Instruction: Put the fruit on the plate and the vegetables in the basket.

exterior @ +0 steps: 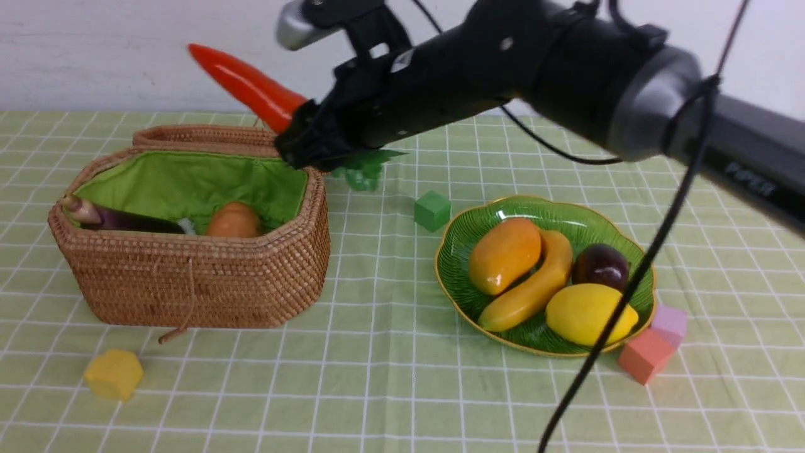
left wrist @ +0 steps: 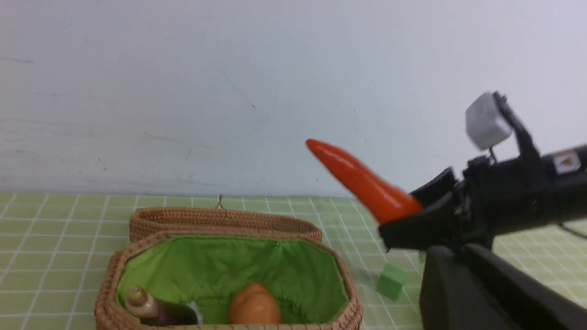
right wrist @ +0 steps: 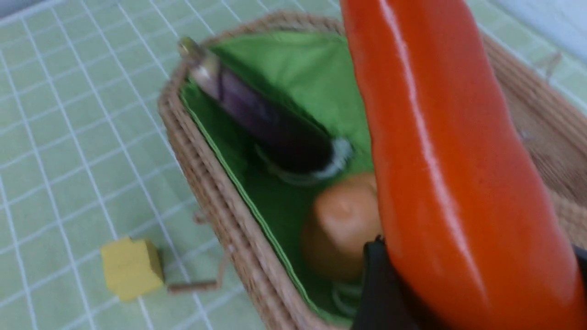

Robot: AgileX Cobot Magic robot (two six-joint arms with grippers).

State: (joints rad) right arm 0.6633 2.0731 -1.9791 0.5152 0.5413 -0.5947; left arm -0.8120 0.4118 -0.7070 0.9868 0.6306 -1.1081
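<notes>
Even, bright overhead light is washing the whole scene; shadows are lying soft and short under the basket [exterior: 188, 277] and the plate [exterior: 453, 277]. Glare is streaking along the red-orange carrot [right wrist: 449, 160] and glinting off the lemon [exterior: 588, 313] and mangosteen [exterior: 600, 265]. The right arm [exterior: 503, 69] is smearing slightly in the front view. The right wrist view is blurring throughout, the eggplant [right wrist: 270, 123] and potato [right wrist: 339, 224] going soft. The left wrist view is looking hazy, the wall washing out pale.
</notes>
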